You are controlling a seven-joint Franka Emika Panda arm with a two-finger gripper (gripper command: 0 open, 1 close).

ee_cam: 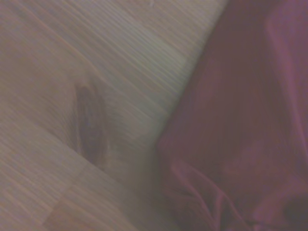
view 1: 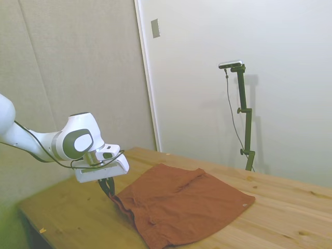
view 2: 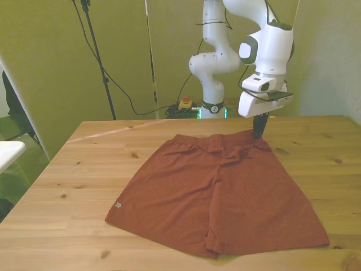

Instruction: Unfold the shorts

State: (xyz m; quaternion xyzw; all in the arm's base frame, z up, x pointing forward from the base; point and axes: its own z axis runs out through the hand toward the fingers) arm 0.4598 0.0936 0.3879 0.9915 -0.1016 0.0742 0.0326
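Note:
The rust-brown shorts (view 1: 187,205) lie spread almost flat on the wooden table (view 1: 72,218). In the front view the shorts (view 2: 220,192) have their waistband toward the far edge and both legs toward the near edge. A small pale tag (view 2: 118,205) marks the leg hem on the front view's left. My gripper (view 2: 259,131) stands upright at the waistband corner on the front view's right, its dark fingers shut on the fabric there, which peaks up slightly. From the side, the gripper (view 1: 107,188) meets the cloth's leftmost corner. The wrist view shows blurred shorts (ee_cam: 240,120) beside bare wood.
Bare tabletop (view 2: 84,164) surrounds the cloth on every side, with the widest strips on the front view's left and right. A dark knot in the wood (ee_cam: 89,125) shows close to the cloth's edge.

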